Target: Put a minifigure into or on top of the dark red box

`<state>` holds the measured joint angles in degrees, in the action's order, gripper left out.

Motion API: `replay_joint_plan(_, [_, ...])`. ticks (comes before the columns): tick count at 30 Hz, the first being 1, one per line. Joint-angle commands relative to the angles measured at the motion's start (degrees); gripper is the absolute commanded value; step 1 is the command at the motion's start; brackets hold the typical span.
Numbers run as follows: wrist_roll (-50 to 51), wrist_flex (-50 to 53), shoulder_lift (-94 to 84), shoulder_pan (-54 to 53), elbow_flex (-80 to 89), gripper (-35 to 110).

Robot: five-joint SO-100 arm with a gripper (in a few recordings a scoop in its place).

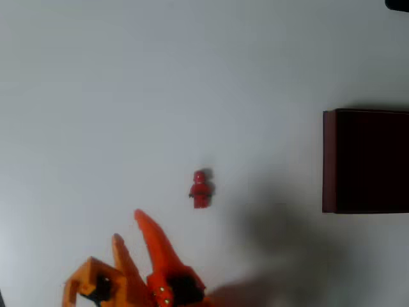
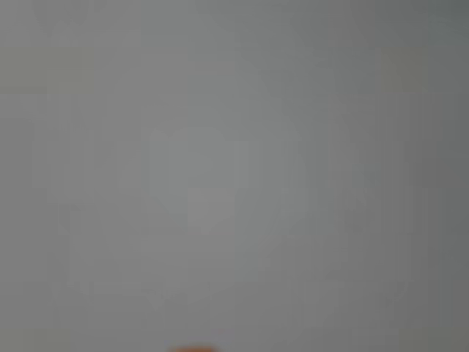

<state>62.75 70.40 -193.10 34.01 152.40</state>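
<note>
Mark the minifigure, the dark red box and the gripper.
minifigure (image 1: 200,188): overhead view, on its torso.
dark red box (image 1: 329,160): overhead view, on its left wall.
gripper (image 1: 128,227): overhead view, midway between the orange fingertips.

overhead: straight down on white table | wrist: close, blurred, facing same table

Non-task stuff: plain pale grey table, bare and matte in the overhead view. A soft dark shadow lies on it just right of the claw. Small black object at the top right corner, well away from the claw, can't identify. Wrist view: blurred grey surface.
</note>
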Motion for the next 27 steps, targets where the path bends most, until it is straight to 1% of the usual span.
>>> replay_joint_plan(1, [14.1, -2.3, -0.2, -0.1, 1.7, 24])
replay_joint_plan(3, [14.6, -13.1, 0.5, -2.2, 6.9, 22])
replay_joint_plan(5, [22.1, -19.4, 0.4, -1.8, 12.5, 21])
replay_joint_plan(6, [25.0, -20.8, 0.2, -1.1, 14.3, 23])
replay_joint_plan(10, [38.4, -19.5, -0.7, 1.3, 18.8, 25])
replay_joint_plan(12, [41.4, -16.6, -0.6, 0.8, 18.9, 25])
replay_joint_plan(13, [41.2, -14.4, -0.1, -0.3, 17.9, 25])
replay_joint_plan(14, [41.0, -10.6, 0.3, -1.4, 16.0, 25])
replay_joint_plan(17, [43.5, 5.4, 0.8, -5.4, 9.2, 25])
replay_joint_plan(19, [42.7, 11.9, 0.9, -9.3, 6.3, 24])
replay_joint_plan(21, [41.0, 15.3, 1.0, -13.2, 4.9, 20])
replay_joint_plan(23, [40.3, 17.5, 1.0, -16.0, 4.7, 19])
replay_joint_plan(27, [42.2, 18.4, 1.0, -18.3, 6.2, 26])
